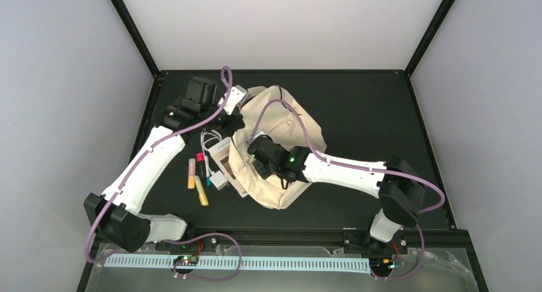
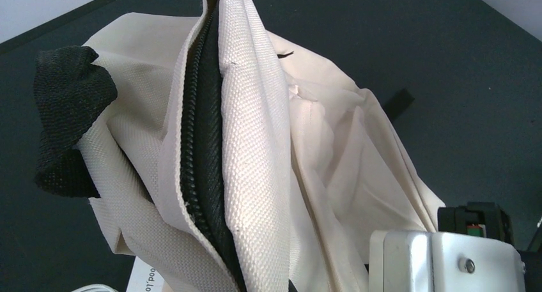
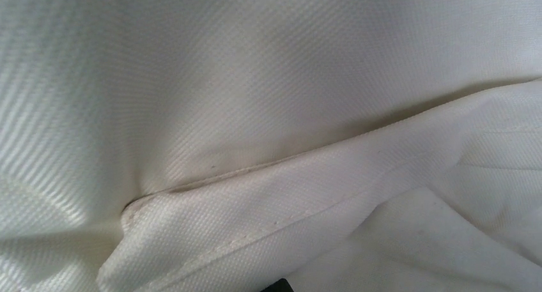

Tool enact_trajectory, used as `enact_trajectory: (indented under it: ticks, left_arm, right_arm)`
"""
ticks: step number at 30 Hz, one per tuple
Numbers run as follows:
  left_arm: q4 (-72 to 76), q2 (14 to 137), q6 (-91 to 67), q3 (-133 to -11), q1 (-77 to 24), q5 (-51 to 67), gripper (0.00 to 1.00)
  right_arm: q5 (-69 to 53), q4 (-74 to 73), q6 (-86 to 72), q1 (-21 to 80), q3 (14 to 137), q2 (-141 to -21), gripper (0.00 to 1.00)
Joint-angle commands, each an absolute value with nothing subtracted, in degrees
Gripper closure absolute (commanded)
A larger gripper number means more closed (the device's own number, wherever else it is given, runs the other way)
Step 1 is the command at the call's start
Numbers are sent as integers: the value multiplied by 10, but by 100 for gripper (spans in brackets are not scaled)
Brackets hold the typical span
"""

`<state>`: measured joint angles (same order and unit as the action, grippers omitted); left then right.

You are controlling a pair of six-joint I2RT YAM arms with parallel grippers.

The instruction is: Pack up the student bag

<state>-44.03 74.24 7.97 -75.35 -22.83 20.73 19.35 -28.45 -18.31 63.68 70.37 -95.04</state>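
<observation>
Top external: we find the student bag [image 1: 281,122] crumpled mid-frame on the table [image 1: 371,113]. The left claw [image 1: 238,113] clamps its zippered rim at upper left; the right claw [image 1: 261,156], closed, presses into the fabric.

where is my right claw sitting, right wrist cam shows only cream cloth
Observer: From above, the right claw rests on the student bag, on its left half.
Operator: anything left outside the bag
Observer: Yes, a yellow highlighter and a white cable lie on the table beside its left side.
Operator: and the left arm
Observer: The left claw is shut on the bag's far-left zipper edge, lifting it.
</observation>
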Motion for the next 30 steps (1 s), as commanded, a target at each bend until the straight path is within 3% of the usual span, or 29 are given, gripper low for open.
enact_trajectory:
  ticks: [1,18,26,30]
  left_arm:
    - [-411,719,98,-754,-224,216,98]
    - [-513,663,280,-783,-225,346,98]
    - [-556,663,317,-812,-225,355,98]
    - [-549,667,312,-824,-225,369,98]
  right_arm:
    - [230,-262,-183,630,683,-925,99]
    - [210,-194,-124,463,621,-884,99]
    - [188,-174,-109,381,627,-855,99]
    - [103,-141,-71,378,622,-838,99]
